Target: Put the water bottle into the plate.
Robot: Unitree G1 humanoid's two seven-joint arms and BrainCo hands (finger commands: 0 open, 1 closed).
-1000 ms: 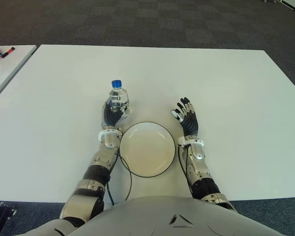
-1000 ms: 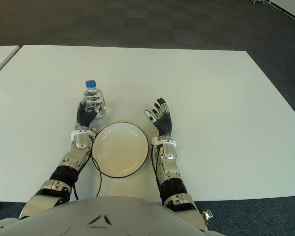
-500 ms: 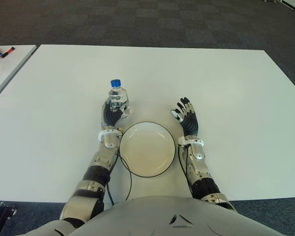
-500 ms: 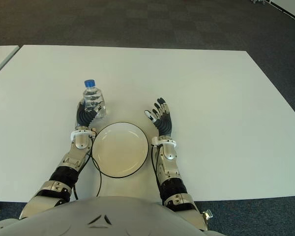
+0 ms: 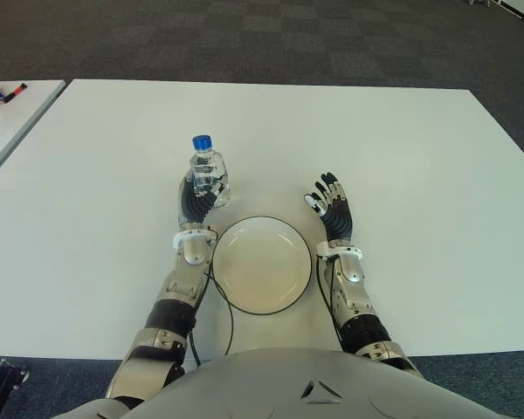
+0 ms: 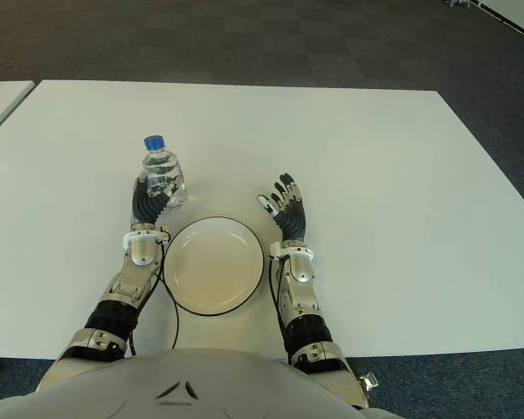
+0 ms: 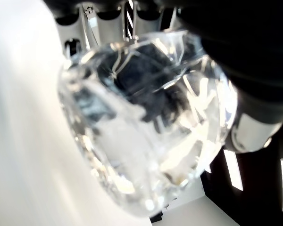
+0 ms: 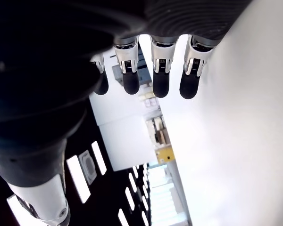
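Holding: left hand wrapped round water bottle, fingers clasped on its lower body
Plate: white w/ dark rim, nothing in it, nearest the robot, btwn both wrists
Right hand: just right of plate's far edge, fingers extended, slack, nothing in it
Bottle: upright, blue cap, clear, just beyond plate's far-left rim, not in plate
Table: white, stretches well beyond

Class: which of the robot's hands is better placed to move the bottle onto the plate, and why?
Left. The left hand already grips the clear blue-capped water bottle beside the white round plate; the right hand is open, holding nothing.
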